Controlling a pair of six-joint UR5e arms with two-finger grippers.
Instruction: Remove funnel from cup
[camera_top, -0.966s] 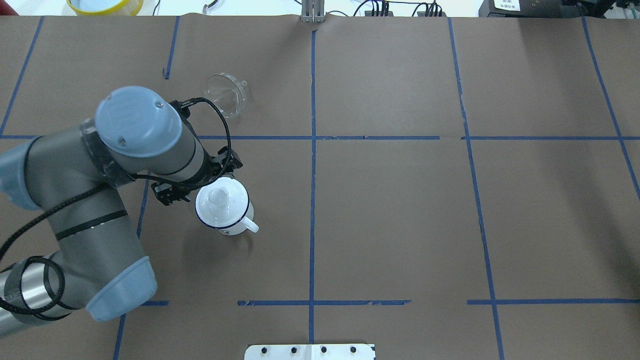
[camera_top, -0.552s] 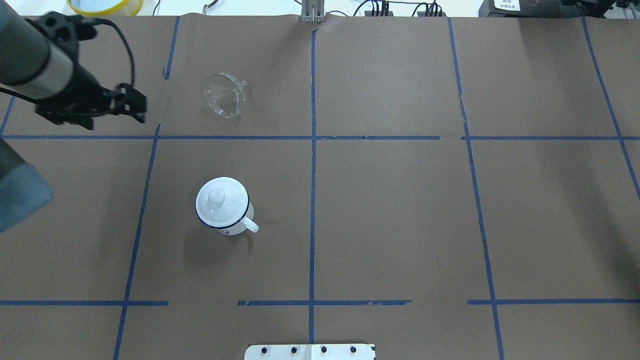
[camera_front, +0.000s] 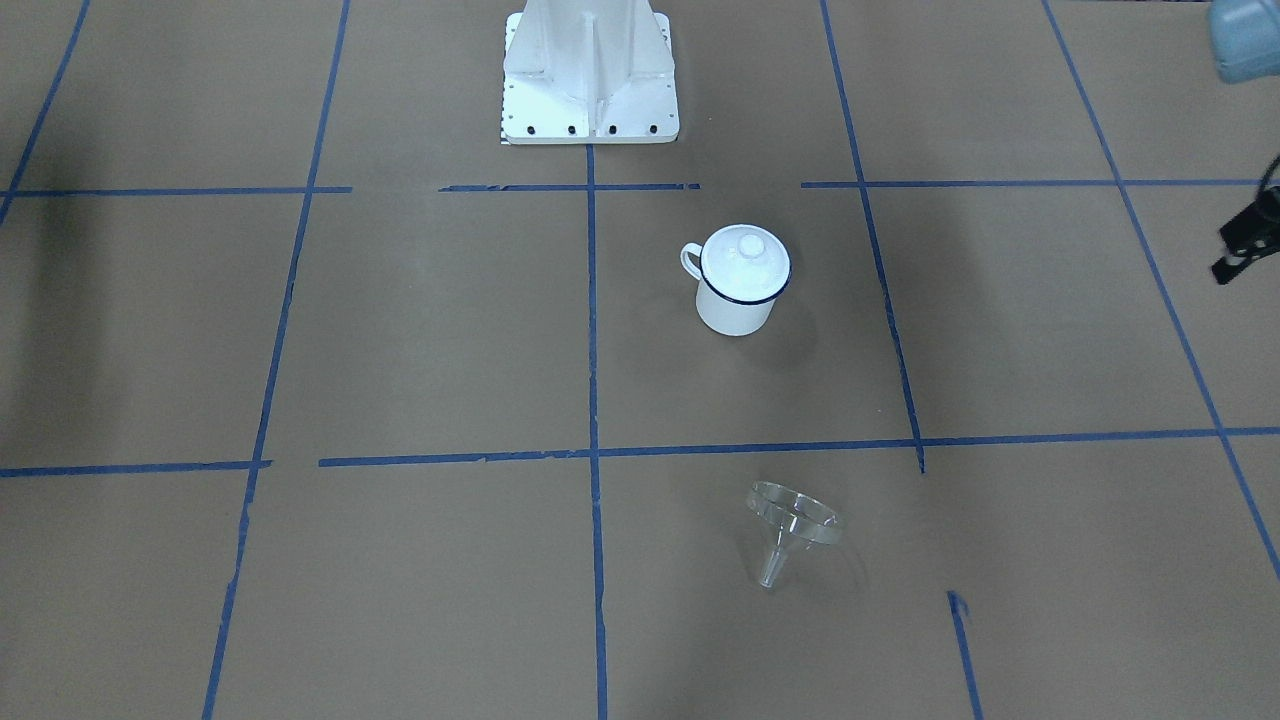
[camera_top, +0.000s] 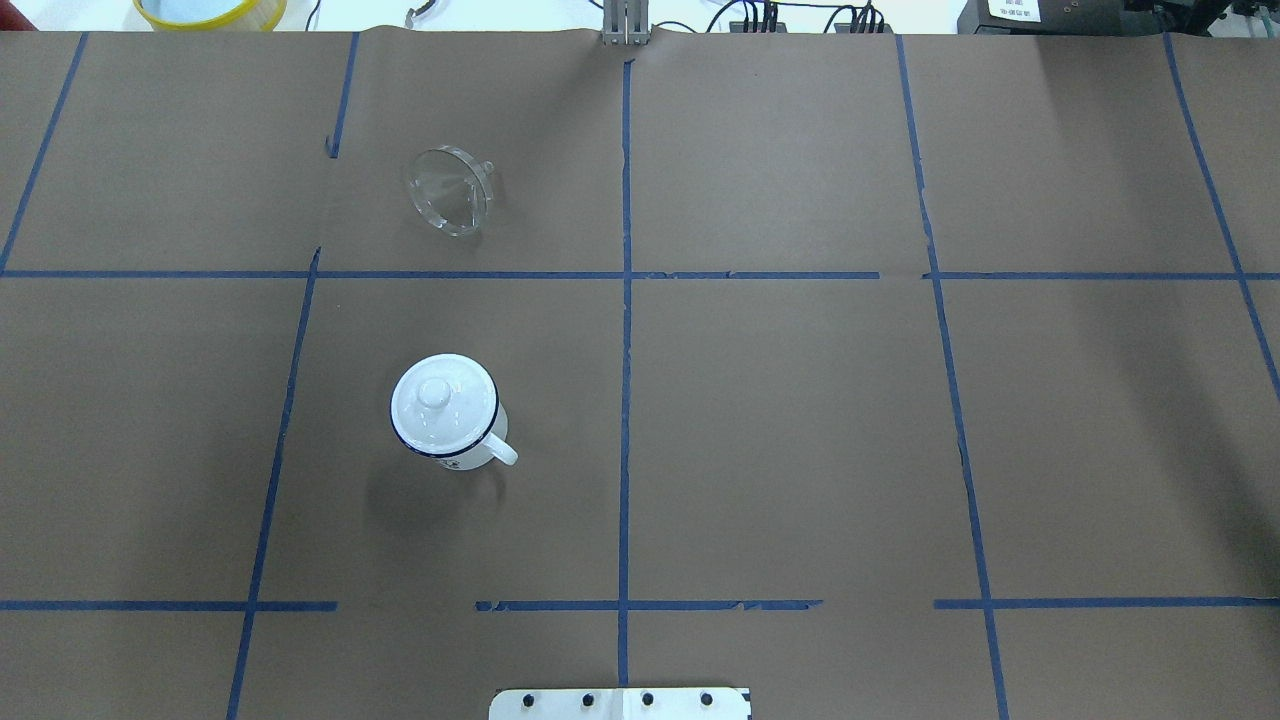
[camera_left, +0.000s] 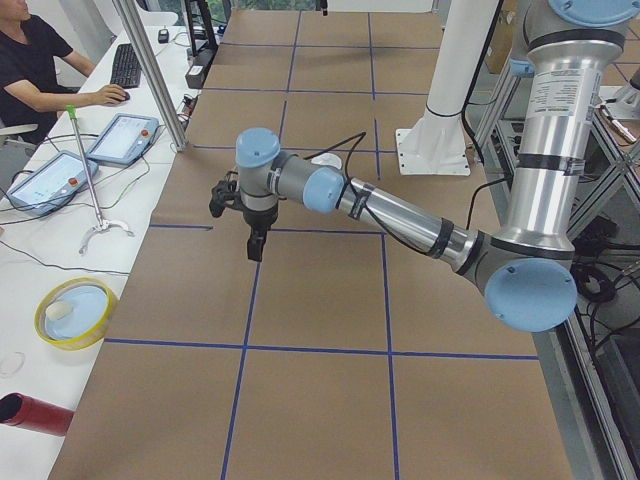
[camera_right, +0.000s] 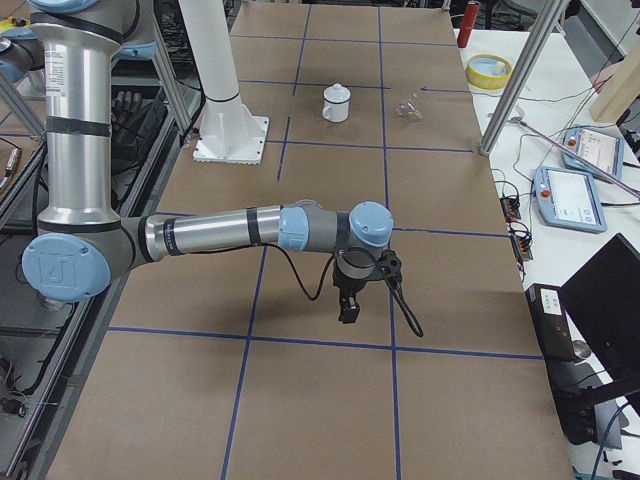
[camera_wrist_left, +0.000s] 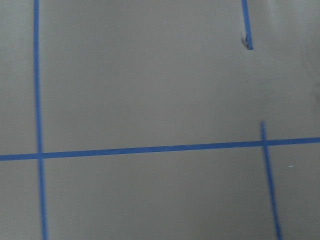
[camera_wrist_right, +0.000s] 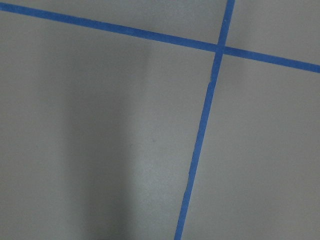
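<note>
The cup (camera_top: 445, 412), a white enamel mug with a dark blue rim, stands upright left of the table's middle; it also shows in the front view (camera_front: 740, 285). A white domed lid with a knob (camera_top: 436, 395) sits on it. The clear funnel (camera_top: 450, 190) lies tipped on the paper well beyond the cup and apart from it, and shows in the front view (camera_front: 793, 525) too. My left gripper (camera_left: 253, 246) hangs over bare paper far to the left of both; only a dark edge of it shows in the front view (camera_front: 1243, 240). My right gripper (camera_right: 347, 310) hangs over bare paper at the table's other end. Both are open.
The table is brown paper with a blue tape grid. The white robot base (camera_front: 590, 80) stands at the near edge. A yellow-rimmed dish (camera_top: 210, 10) and a red cylinder (camera_left: 35, 413) lie off the far left. An operator (camera_left: 40, 70) sits by tablets beside the table.
My left arm has swung from beside the cup away to the left and out of the overhead view. The cup, its lid and the funnel have not moved.
</note>
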